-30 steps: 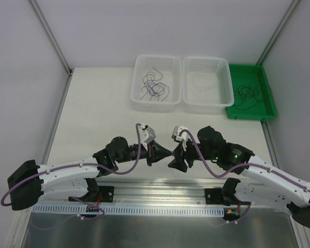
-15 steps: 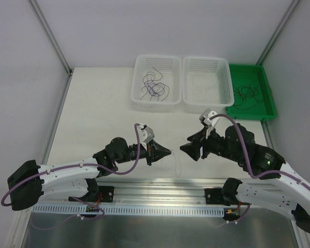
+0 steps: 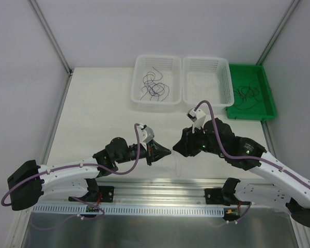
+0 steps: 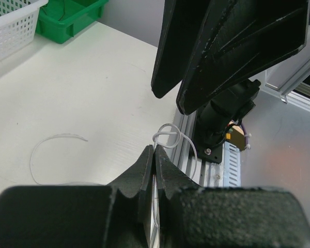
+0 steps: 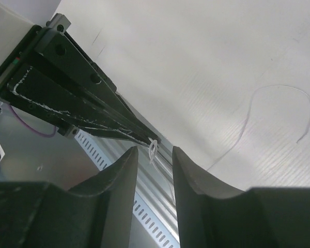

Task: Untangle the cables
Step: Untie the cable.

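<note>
Left gripper: jaws closed tight on a thin white wire, its small knotted loop standing clear of the tips. Right gripper: jaws narrowly parted, one on each side of that loop, no contact visible. The wire's tail trails on the table. Farther back, dark cables lie in the white basket, with more in the green tray.

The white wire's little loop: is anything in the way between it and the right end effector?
Nothing visible is. The white wire pokes out right by the gap between the open fingers of the right end effector. Only the left end effector is near, pinching the wire from the far side.
</note>
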### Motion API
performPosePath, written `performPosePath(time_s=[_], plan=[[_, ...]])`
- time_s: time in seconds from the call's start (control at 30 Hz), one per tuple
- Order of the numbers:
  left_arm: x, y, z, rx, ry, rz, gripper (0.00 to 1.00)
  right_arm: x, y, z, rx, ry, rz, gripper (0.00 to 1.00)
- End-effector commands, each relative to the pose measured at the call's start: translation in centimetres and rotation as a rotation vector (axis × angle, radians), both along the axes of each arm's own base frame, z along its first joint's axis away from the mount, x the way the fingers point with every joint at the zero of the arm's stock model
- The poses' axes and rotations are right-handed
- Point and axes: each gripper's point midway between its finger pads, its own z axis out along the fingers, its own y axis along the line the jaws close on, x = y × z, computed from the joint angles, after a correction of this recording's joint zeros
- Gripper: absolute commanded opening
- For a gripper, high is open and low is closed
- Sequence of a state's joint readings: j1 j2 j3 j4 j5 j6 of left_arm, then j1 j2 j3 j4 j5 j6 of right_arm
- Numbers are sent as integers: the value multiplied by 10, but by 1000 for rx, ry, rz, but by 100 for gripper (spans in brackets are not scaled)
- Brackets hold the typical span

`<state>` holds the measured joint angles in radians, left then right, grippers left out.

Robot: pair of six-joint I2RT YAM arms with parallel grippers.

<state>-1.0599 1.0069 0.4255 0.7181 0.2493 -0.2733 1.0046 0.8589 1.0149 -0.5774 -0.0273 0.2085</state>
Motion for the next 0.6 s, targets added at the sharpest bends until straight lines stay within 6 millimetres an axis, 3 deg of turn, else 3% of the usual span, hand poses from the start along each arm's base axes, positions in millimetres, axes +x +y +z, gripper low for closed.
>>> performPosePath(time_s=[0.0,0.57], plan=[[2,0,18,-57,-44,9,0,2,9,6,67,39,-28,36],[5,2,20,-62,-45,30,0,-2,13,-5,74,91,-10,25]])
